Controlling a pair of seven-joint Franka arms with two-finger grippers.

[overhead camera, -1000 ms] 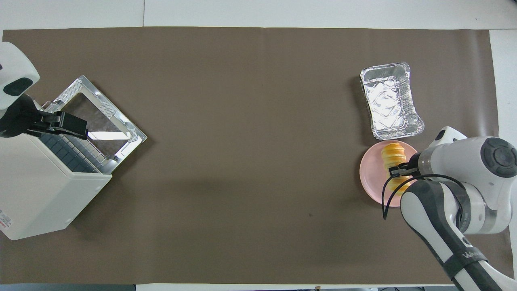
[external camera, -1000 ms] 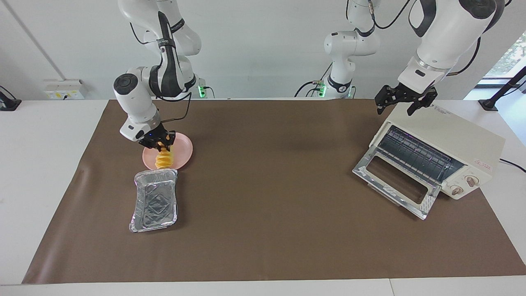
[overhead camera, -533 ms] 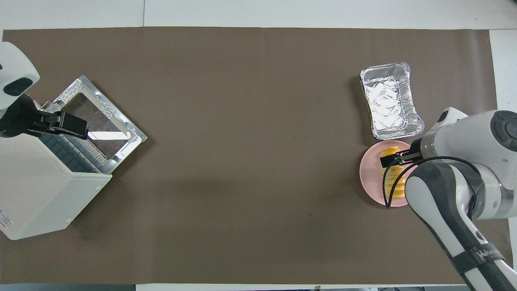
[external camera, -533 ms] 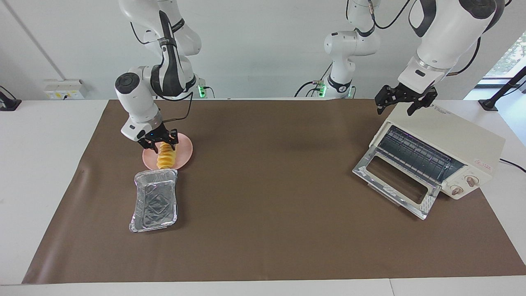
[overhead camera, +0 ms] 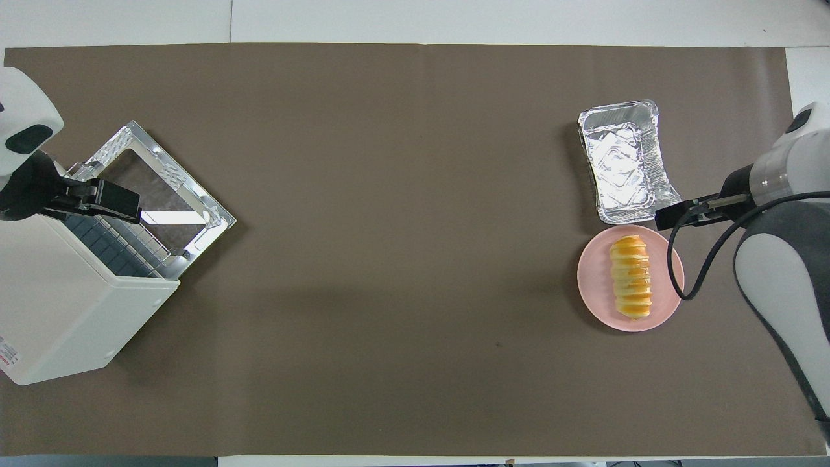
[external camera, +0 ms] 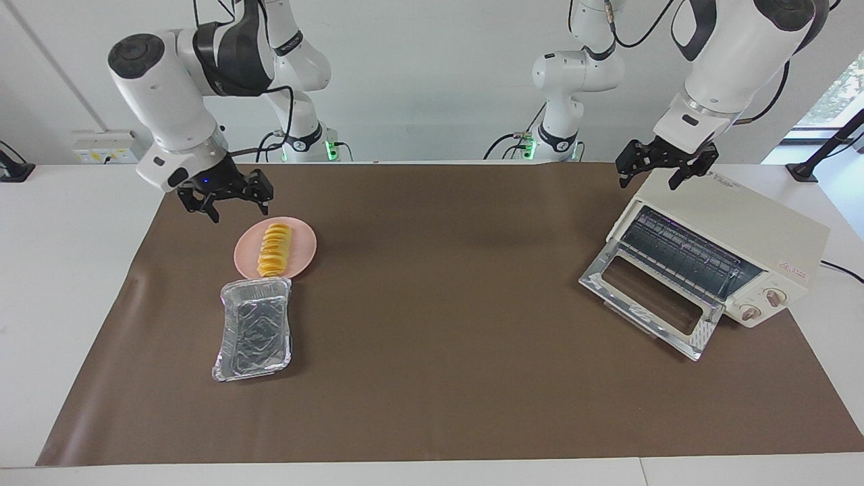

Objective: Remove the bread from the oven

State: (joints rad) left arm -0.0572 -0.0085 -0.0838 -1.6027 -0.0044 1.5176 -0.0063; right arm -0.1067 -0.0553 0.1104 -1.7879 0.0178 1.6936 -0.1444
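Bread out and plated; I had just let go.

Within 1 second my right gripper (external camera: 226,196) went from pinching the bread (external camera: 273,250) to hanging above the mat, fingers spread, empty, toward the right arm's end of the bench. The bread lay on the pink plate (external camera: 302,251), close to the foil tray (external camera: 254,329). The left gripper (external camera: 667,169), fingers spread, waited over the oven (external camera: 736,223), whose door hung open. I judged the task done.
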